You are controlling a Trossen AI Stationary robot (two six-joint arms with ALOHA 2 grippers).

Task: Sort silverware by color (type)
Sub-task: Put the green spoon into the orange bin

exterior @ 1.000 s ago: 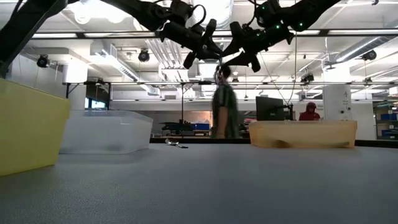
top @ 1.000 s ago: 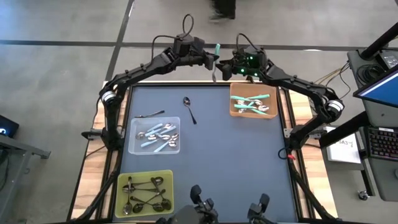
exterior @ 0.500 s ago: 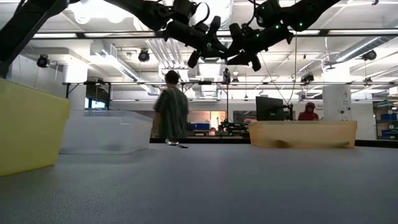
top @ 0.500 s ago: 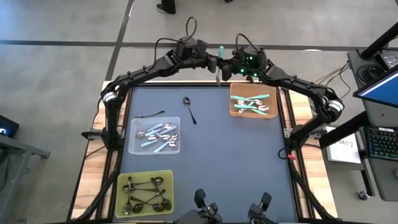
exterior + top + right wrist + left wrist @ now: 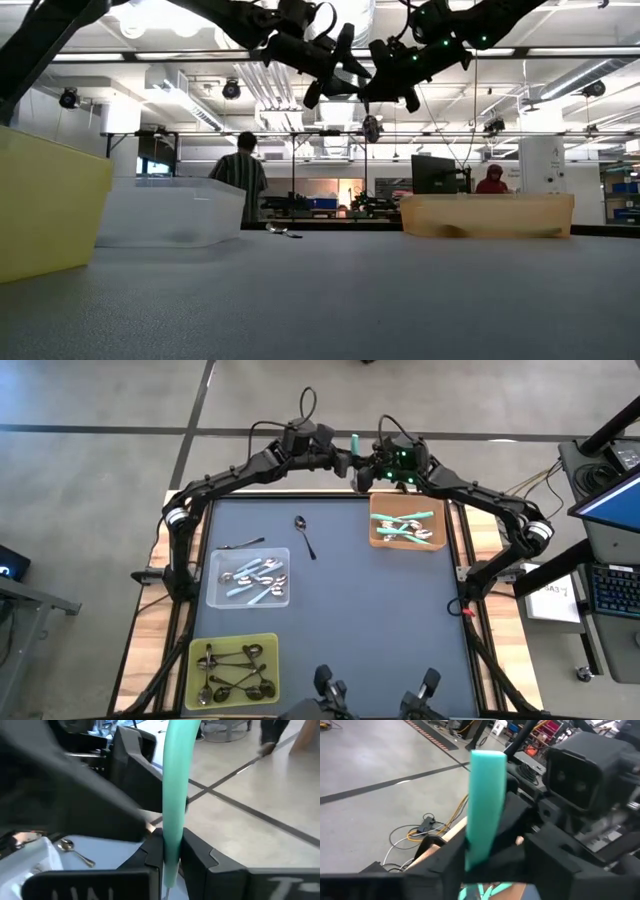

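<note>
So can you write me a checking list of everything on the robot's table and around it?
Surface: dark blue table, wooden edges.
Job's things: teal spoon held in the air above the far edge; teal spoons in orange tray; pale blue spoons in clear tray; dark spoons in yellow tray.
Clutter: two loose spoons on the table.
Hands: right hand shut on the teal spoon; left hand open beside it.
Cables: loops on both arms; cables on the floor.
Surroundings: person walking behind; seated person in red.
</note>
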